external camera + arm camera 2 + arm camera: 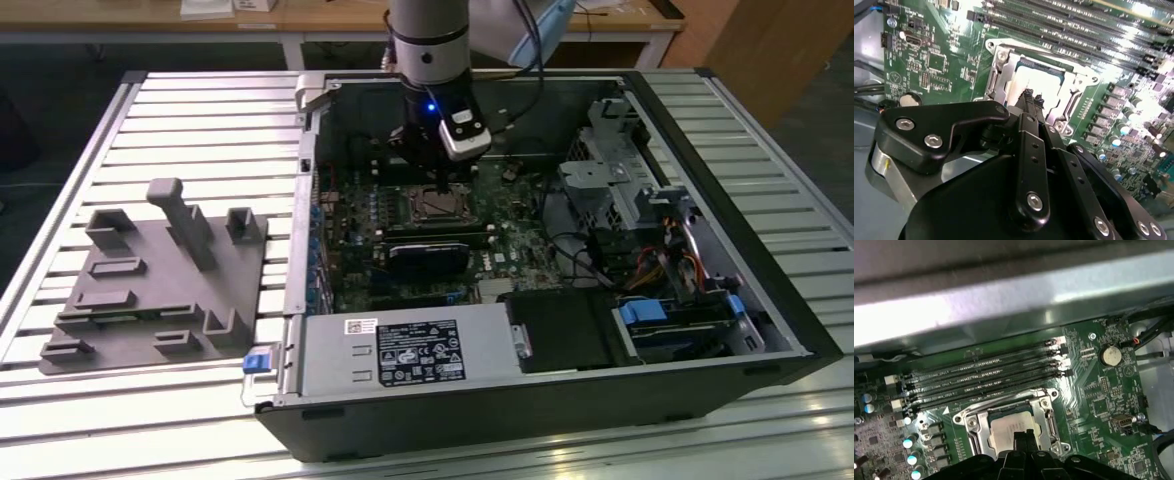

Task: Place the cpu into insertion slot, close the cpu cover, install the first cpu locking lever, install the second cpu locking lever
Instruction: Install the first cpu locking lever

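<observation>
Tool [1023,436] poised above cpu [1011,424]

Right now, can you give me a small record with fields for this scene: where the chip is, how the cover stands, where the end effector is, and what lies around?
chip: the cpu lies flat in the socket on the green board
cover: the cpu cover lies down around the chip, its window showing the metal top
end effector: the end effector is directly above the chip, fingertips close together, holding nothing visible
memory slots: four long slots run beside the socket
case: open computer case on a slatted table
grey tray: the grey tray sits at the exterior view's left of the case
</observation>
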Robot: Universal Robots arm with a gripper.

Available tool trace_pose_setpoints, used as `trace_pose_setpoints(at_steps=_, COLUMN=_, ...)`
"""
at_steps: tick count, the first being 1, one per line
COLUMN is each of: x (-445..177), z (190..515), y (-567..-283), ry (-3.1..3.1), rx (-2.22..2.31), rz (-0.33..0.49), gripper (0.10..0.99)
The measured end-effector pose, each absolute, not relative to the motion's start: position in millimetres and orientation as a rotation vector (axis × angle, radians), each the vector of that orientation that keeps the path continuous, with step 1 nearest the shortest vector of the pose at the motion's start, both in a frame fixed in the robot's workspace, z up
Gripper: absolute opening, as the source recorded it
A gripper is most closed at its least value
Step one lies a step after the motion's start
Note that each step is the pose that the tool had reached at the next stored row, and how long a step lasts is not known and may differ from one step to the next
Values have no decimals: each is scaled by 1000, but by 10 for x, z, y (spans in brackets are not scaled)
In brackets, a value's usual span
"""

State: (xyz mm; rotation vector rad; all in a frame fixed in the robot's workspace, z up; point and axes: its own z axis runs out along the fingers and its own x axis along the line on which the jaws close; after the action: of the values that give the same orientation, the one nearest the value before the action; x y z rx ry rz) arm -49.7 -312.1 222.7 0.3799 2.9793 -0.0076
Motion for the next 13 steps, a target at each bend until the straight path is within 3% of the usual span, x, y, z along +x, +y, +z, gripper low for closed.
trace_pose_setpoints(at_steps=13, x=-436, z=2218, y=-3155, ry=3038, rx=388, rz=-20, gripper=106)
